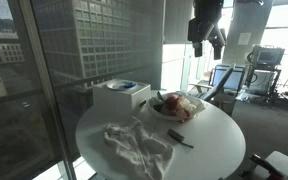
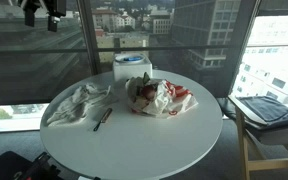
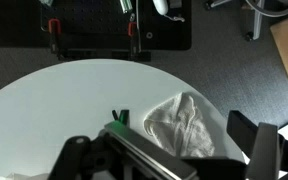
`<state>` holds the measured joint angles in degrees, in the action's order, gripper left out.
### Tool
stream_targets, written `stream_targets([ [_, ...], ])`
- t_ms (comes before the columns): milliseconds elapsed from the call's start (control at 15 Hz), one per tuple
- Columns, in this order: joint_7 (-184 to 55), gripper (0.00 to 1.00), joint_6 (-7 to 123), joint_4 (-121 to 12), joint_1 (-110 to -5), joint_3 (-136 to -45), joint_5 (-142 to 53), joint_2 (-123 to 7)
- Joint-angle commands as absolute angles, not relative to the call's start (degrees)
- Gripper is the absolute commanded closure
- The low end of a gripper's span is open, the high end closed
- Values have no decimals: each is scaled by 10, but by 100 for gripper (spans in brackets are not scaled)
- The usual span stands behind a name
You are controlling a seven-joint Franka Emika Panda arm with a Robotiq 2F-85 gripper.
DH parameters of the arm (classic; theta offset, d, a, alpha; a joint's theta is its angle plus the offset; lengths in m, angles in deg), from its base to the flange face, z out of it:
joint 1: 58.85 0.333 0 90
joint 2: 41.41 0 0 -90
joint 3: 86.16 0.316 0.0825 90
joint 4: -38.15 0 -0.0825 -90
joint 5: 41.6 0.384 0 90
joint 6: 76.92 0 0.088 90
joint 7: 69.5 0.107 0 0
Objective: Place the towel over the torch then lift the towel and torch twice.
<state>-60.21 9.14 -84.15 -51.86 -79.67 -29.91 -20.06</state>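
The gripper hangs high above the table, its jaws spread wide and empty. The towel lies crumpled near the rim, with the torch uncovered just beside it. The descent is best aimed at a towel edge away from the torch, pinching a fold thick enough to drag across it.

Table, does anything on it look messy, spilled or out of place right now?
Nothing looks spilled or broken. The white towel lies crumpled in a heap near the table edge, and the slim dark torch lies uncovered beside it. A crumpled red-and-white plastic bag sits near the middle.
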Motion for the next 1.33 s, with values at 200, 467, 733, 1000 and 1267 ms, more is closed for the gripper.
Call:
stream_targets([
  [200, -604, 0, 90, -836, -525, -792, -298, -199],
  [467, -610, 0, 176, -817, -526, -784, -312, -278],
  [733, -605, 0, 295, -763, -521, -776, -354, -407],
  [1000, -598, 0, 371, -694, -512, -781, -381, -543],
  [1267, -616, 0, 376, -650, -503, -776, -355, -630],
])
